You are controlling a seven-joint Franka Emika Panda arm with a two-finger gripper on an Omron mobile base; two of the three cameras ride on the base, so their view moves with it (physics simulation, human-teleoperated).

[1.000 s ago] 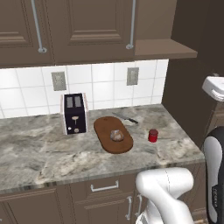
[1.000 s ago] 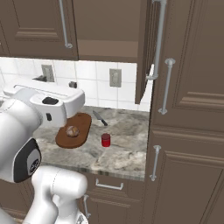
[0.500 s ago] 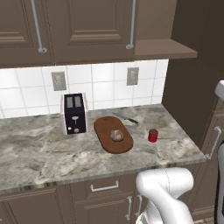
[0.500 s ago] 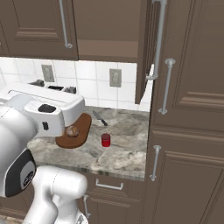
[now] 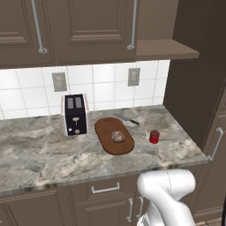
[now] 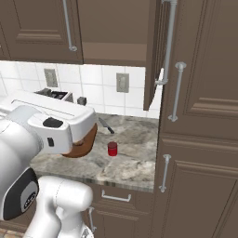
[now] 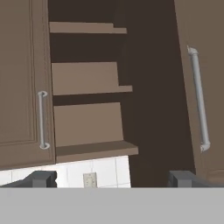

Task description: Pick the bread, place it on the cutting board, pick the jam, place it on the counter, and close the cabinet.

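The bread (image 5: pixel 118 137) lies on the oval cutting board (image 5: pixel 107 128), right of the toaster. The red jam (image 5: pixel 154 137) stands on the counter (image 5: pixel 39 154) to the board's right, also the jam (image 6: pixel 112 148). The cabinet (image 5: pixel 165 48) is open with bare shelves; its door (image 6: pixel 155 56) juts out edge-on. My gripper (image 7: pixel 113 179) is open and holds nothing. It faces the open cabinet's shelves (image 7: pixel 87 78) from a distance. In the right base view my white arm hides the bread and most of the cutting board (image 6: pixel 88 142).
A black toaster (image 5: pixel 75 114) stands left of the board and a knife (image 5: pixel 127 119) lies behind it. A tall brown cupboard (image 6: pixel 204 116) closes off the counter's right end. In the hand view a handled door (image 7: pixel 199 100) stands right of the opening, a shut one (image 7: pixel 22 87) left.
The arm has swung: its white part has left the right edge of the left base view and dropped across the board in the right base view. Bread, jam and door have not moved.
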